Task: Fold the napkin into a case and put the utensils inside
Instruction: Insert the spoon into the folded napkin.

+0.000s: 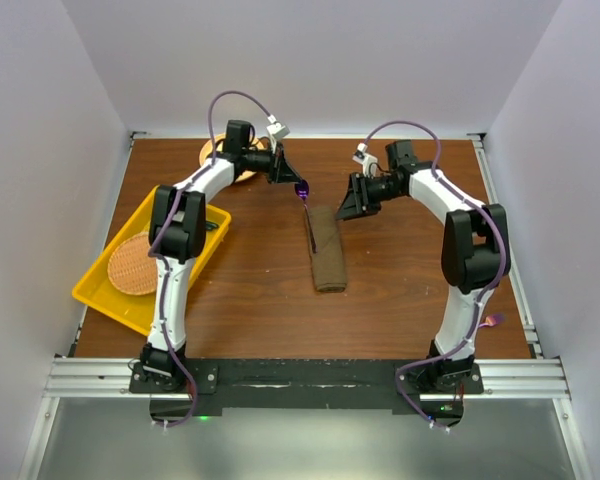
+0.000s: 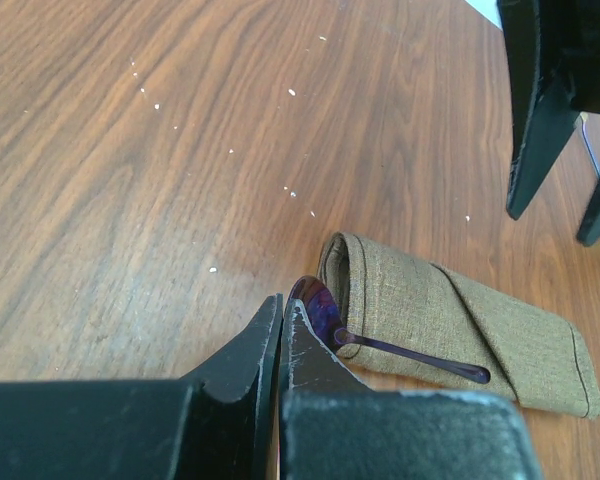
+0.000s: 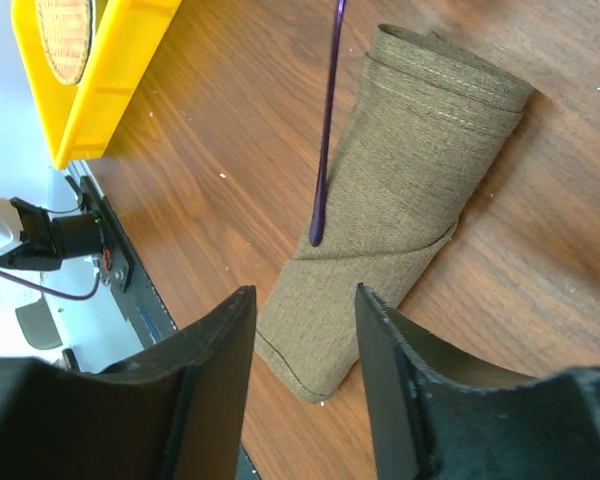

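Observation:
The olive-brown napkin lies folded into a narrow case (image 1: 327, 252) at the table's middle; it also shows in the left wrist view (image 2: 460, 320) and the right wrist view (image 3: 400, 190). My left gripper (image 1: 300, 187) (image 2: 283, 300) is shut on the bowl of the blue-purple spoon (image 2: 320, 305), just beyond the case's far open end. The spoon's thin handle (image 3: 325, 150) (image 1: 309, 225) runs along the top of the case's left side. My right gripper (image 1: 345, 210) (image 3: 300, 295) is open and empty, just right of the case's far end.
A yellow tray (image 1: 100, 295) (image 3: 110, 80) holding a round woven mat (image 1: 132, 265) sits at the left edge. A yellow plate (image 1: 212, 152) lies at the back left behind my left arm. My right gripper's fingers (image 2: 535, 130) show in the left wrist view.

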`<state>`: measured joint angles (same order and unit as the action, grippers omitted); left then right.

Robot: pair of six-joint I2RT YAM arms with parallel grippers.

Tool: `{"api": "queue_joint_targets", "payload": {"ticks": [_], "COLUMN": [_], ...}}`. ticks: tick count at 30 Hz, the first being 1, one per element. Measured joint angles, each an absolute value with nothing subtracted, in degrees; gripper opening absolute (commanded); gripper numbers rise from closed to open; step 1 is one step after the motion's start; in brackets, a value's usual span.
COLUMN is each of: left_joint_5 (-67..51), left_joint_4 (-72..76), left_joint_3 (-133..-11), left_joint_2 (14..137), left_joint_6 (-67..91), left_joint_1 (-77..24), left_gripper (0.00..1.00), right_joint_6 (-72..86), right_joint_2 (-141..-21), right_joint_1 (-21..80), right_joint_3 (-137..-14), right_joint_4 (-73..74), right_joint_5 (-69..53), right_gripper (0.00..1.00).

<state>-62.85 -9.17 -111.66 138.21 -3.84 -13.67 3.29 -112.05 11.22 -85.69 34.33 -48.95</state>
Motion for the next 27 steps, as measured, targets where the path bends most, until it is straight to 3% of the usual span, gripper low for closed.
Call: {"api": "queue_joint_targets", "payload": {"ticks": [6,10,27], "left_joint_5": [-62.87,-62.89,-63.24], "left_joint_4": [-9.28,-9.17,-8.49], "left_joint_3": [-111.63,-111.63,-104.75], "left_joint_2": [138.23,138.23,138.19], "left_joint_6": [-3.64,-3.53,-1.96], "left_joint_1": [-14.5,-15.18,-17.45], "left_gripper": [0.0,0.0,0.0], "right_joint_6": [3.4,4.1,9.65], "right_joint_2": [-114.83,-115.87,-121.49], "right_joint_1": [11.22,11.25,11.99], "right_joint_3": [-85.93,-85.93,-86.46], "right_joint_4": [34.26,33.82,28.75], "right_joint_5": [-48.64,-47.2,-42.83], "right_gripper": [0.42,0.52,0.52]}}
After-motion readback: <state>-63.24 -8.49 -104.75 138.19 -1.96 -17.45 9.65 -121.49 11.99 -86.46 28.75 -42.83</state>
